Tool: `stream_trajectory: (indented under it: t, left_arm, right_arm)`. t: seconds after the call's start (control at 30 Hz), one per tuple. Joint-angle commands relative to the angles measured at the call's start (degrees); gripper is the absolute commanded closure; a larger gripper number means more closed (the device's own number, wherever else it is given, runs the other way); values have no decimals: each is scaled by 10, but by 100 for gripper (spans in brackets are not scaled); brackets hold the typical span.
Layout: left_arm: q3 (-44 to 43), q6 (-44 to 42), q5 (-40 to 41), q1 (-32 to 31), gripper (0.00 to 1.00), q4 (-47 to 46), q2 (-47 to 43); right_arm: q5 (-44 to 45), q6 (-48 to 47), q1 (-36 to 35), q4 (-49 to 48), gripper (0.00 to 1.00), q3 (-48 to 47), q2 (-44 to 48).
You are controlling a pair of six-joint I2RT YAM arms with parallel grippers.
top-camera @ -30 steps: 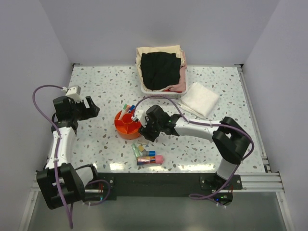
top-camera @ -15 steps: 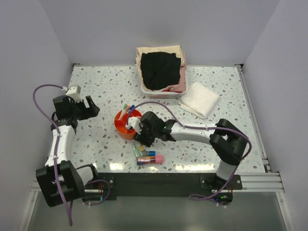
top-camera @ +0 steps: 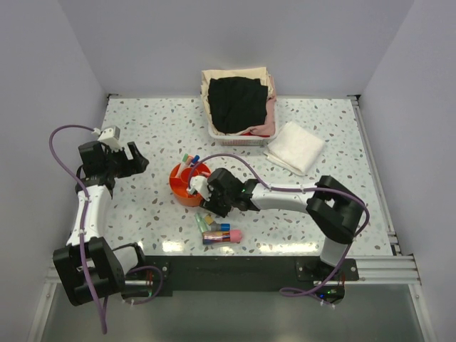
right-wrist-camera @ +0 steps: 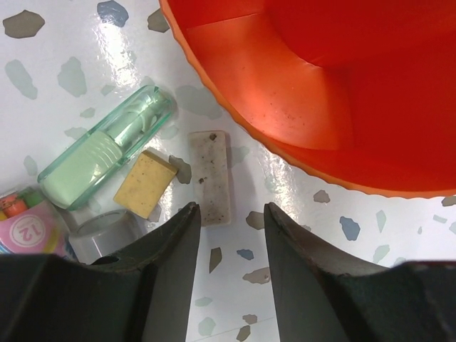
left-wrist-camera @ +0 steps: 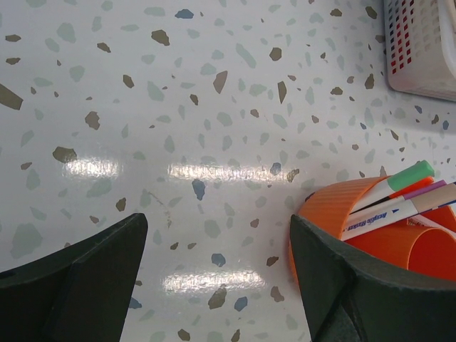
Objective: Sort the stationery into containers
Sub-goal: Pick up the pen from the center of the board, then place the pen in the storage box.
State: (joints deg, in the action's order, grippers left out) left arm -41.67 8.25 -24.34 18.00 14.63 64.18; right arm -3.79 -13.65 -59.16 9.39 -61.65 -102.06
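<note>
My right gripper [top-camera: 205,204] hangs low over the counter [top-camera: 142,214] at about 5 o'clock from the orange tray [top-camera: 187,184], close to its rim. Its jaws are apart, and in the wrist view the near end of a speckled grey block [right-wrist-camera: 211,177] lies between the fingertips. I cannot tell whether either finger touches it. The block lies flat on the counter, just outside the tray wall, which fills the 1 o'clock side of that view. At 9 o'clock from the block a small yellow piece [right-wrist-camera: 145,183] lies just beside it, and beyond that, toward 10 o'clock, a green tube [right-wrist-camera: 107,157] lies on a slant. A grey ring-shaped piece [right-wrist-camera: 103,235] sits at 7 o'clock, partly hidden behind my finger. From above, a clear tube of coloured pencils with a pink cap [top-camera: 235,234] lies farther toward the near edge with the rest of the loose pieces. Several pens [top-camera: 189,160] stand leaning in the tray, caps pointing to 12 o'clock. My left gripper [top-camera: 132,158] hovers at 9 o'clock from the tray, well apart from it, its jaws wide and holding nothing. A white basket [top-camera: 214,132] of dark clothes [top-camera: 239,103] stands at 1 o'clock from the tray, and a folded white cloth [top-camera: 296,146] lies at 4 o'clock from the basket.
</note>
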Motion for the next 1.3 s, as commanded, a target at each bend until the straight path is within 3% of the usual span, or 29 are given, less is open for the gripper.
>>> stream_trajectory:
  t: [0.0,0.4,0.53,0.67,1.0,1.27]
  left_arm:
    - [-16,6,-14,5,14,-22,-6]
    - [-16,12,-19,5,14,-23,-7]
    - [-11,15,-24,5,14,-23,-8]
    - [-11,17,-31,5,14,-27,-9]
    - [-1,32,-48,6,14,-49,-18]
    - [11,48,-58,6,14,-61,-29]
  right_arm:
    - [-17,-13,0,-13,54,4,-2]
    - [-19,-26,-3,1,56,-2,-36]
    - [-25,-40,-3,13,87,-1,-27]
    - [-31,-67,-3,75,99,11,31]
    - [-23,-96,4,163,100,18,204]
    - [-17,-96,4,129,100,-74,161]
